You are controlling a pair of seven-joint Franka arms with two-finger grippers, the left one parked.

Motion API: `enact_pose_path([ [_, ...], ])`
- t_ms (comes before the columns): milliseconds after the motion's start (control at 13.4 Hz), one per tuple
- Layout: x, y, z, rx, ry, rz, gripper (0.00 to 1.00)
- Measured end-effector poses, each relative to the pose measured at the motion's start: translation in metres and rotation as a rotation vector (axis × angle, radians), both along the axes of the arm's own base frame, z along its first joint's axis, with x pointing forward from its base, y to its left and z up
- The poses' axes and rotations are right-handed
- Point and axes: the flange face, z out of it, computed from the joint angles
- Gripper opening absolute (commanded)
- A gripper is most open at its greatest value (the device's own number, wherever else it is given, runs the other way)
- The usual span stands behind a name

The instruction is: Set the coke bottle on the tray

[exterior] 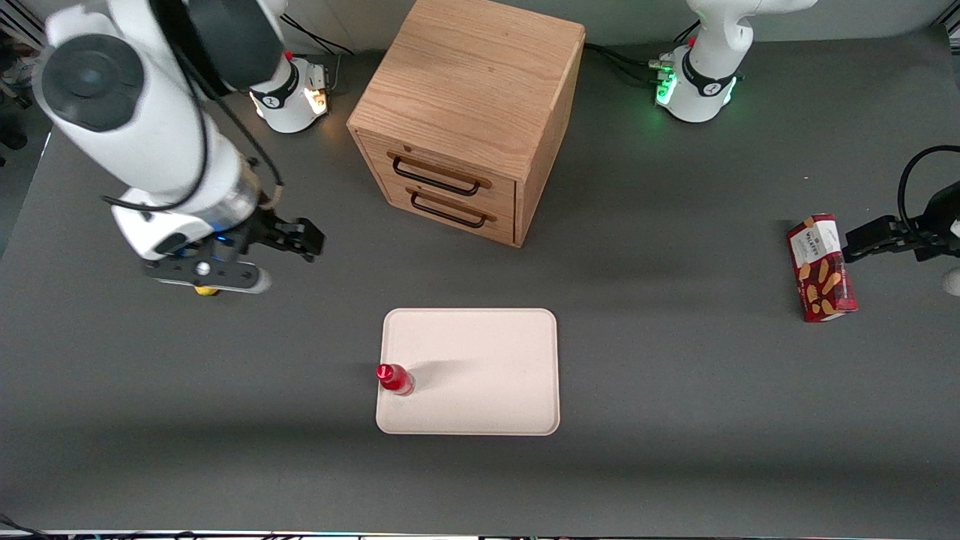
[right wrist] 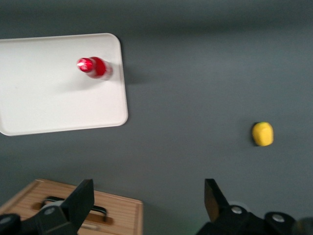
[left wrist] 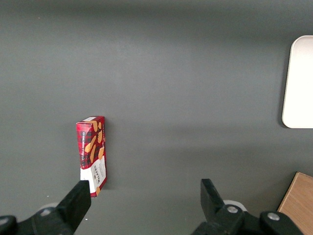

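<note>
The coke bottle (exterior: 394, 377), small and red with a red cap, stands upright on the pale cream-pink tray (exterior: 480, 352), close to the tray's edge toward the working arm's end. The right wrist view shows the bottle (right wrist: 94, 67) near a corner of the tray (right wrist: 49, 98). My right gripper (exterior: 298, 238) hangs above the bare table toward the working arm's end, farther from the front camera than the tray and well apart from the bottle. Seen from its wrist, the gripper (right wrist: 148, 191) is open, with nothing between its fingers.
A wooden drawer cabinet (exterior: 465, 112) stands farther from the front camera than the tray. A yellow lump (exterior: 204, 291) lies on the table under the working arm. A red snack box (exterior: 821, 268) lies toward the parked arm's end.
</note>
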Motion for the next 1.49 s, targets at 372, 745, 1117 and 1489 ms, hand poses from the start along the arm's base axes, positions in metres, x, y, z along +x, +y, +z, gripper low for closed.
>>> enact_pose_path([
  [372, -0.021, -0.116, 0.026, 0.041, 0.026, 0.140, 1.00],
  [745, -0.035, -0.204, 0.006, 0.093, -0.005, 0.178, 1.00],
  [1117, -0.044, -0.230, -0.007, 0.096, -0.032, 0.197, 1.00],
  [1489, -0.042, -0.254, -0.006, 0.082, -0.057, 0.200, 1.00],
])
